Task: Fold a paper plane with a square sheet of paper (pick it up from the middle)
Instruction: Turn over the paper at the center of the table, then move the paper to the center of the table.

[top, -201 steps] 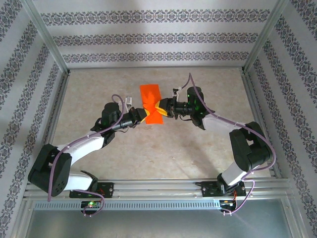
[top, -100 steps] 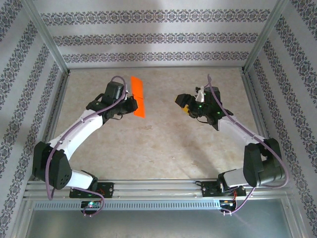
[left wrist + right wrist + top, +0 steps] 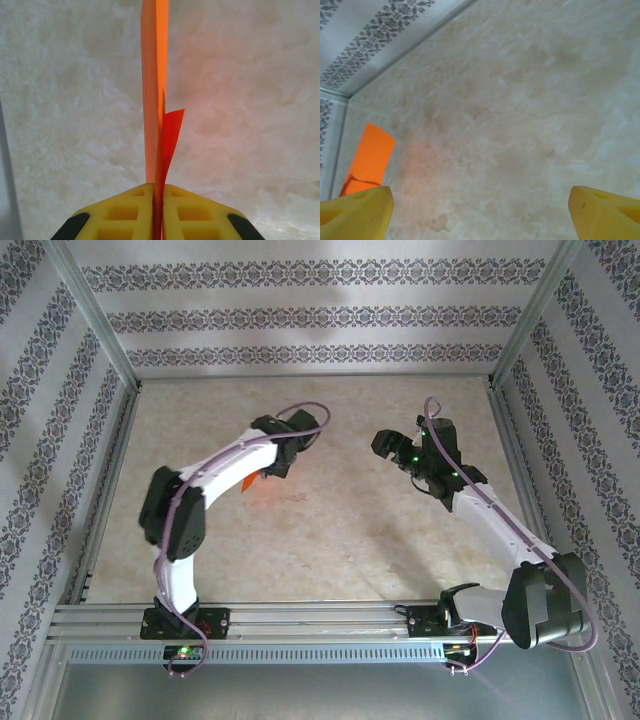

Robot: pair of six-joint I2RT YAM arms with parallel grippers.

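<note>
The orange-red sheet of paper (image 3: pixel 155 75) is pinched edge-on between the yellow fingers of my left gripper (image 3: pixel 158 210), which is shut on it. One small flap (image 3: pixel 171 132) curls off to the right. From above, only a sliver of the paper (image 3: pixel 256 479) peeks out under the left forearm, with the left gripper (image 3: pixel 278 462) over the table's middle. My right gripper (image 3: pixel 385 445) hangs open, well to the right of the paper. In the right wrist view its fingers (image 3: pixel 362 212) stand wide apart with bare table between them, and the paper (image 3: pixel 370 157) is off to the far left.
The beige marbled tabletop (image 3: pixel 330 530) is boxed in by aluminium frame rails (image 3: pixel 115 455) and patterned walls (image 3: pixel 320 315). A metal rail (image 3: pixel 320 615) carrying both arm bases runs along the near edge.
A second ago both grippers held the paper at mid-table. The right gripper let go, opened wide and drew back right. The left arm swung the paper away, turning it edge-on.
</note>
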